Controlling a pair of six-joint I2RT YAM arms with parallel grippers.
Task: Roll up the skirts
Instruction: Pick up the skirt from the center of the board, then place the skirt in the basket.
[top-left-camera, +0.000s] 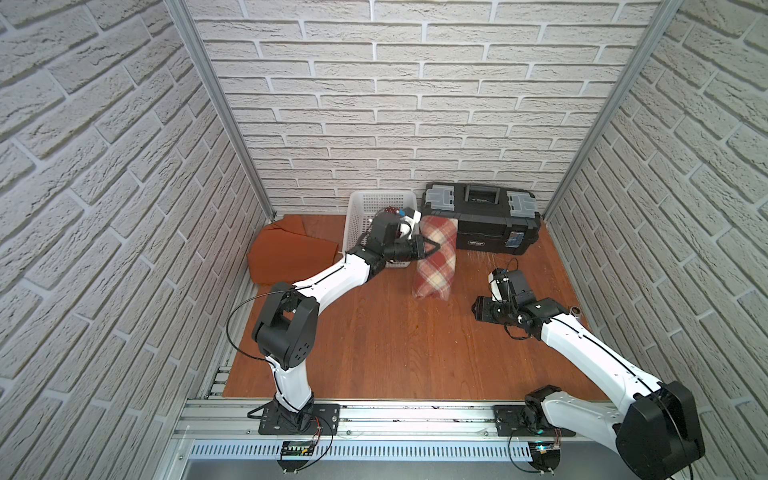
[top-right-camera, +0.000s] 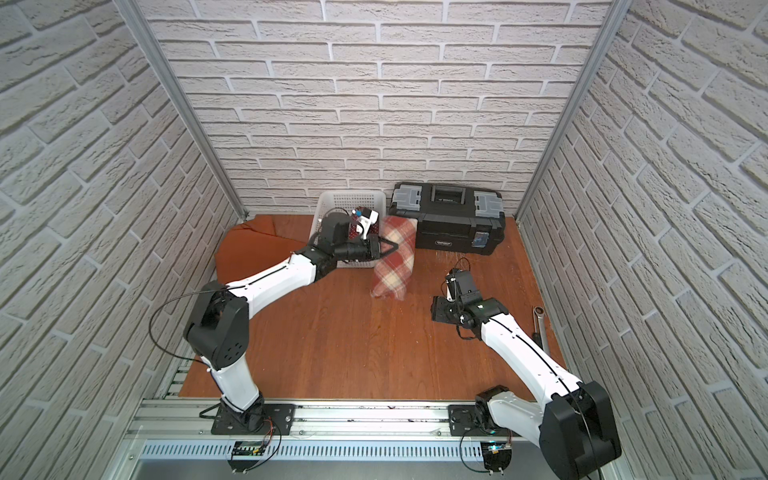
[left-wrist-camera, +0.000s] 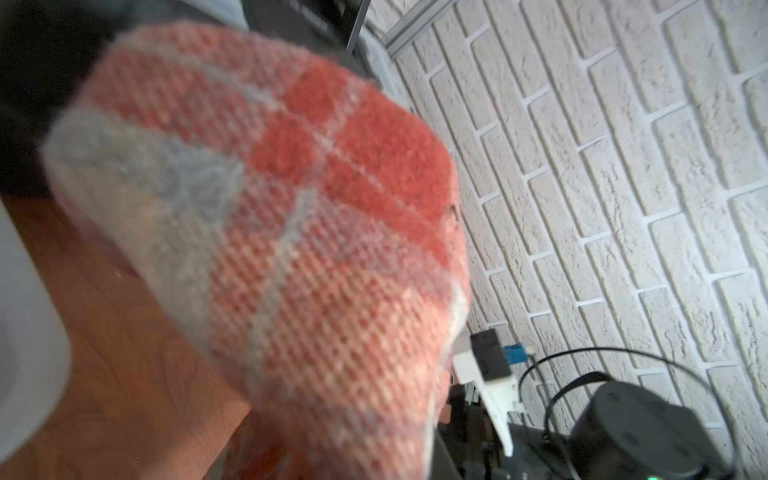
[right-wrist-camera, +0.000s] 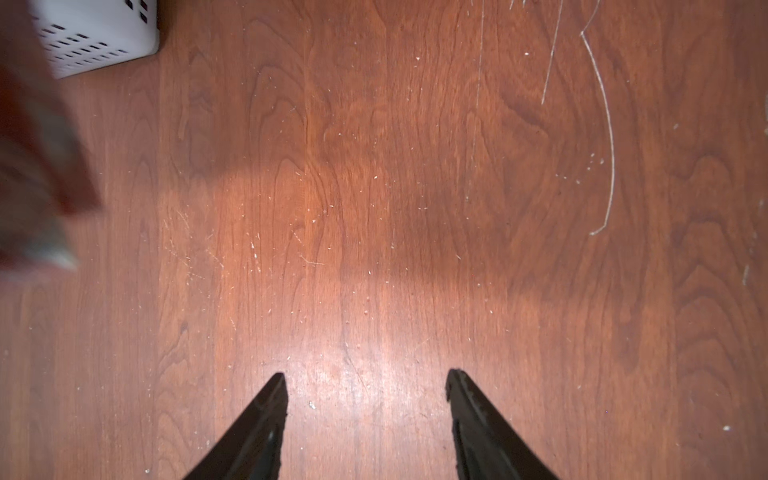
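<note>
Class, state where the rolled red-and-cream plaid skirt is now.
In both top views, the plaid skirt is held up in the air by the left gripper, in front of the gap between the white plastic mesh basket and the black toolbox.

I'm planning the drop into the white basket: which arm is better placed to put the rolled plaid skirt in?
Left. The left gripper is closed on the rolled plaid skirt, just beside the white basket. The right gripper hangs open over the bare table, holding nothing, farther from the basket.

The black toolbox (top-left-camera: 482, 218) bears a small front label, too blurred to read.
</note>
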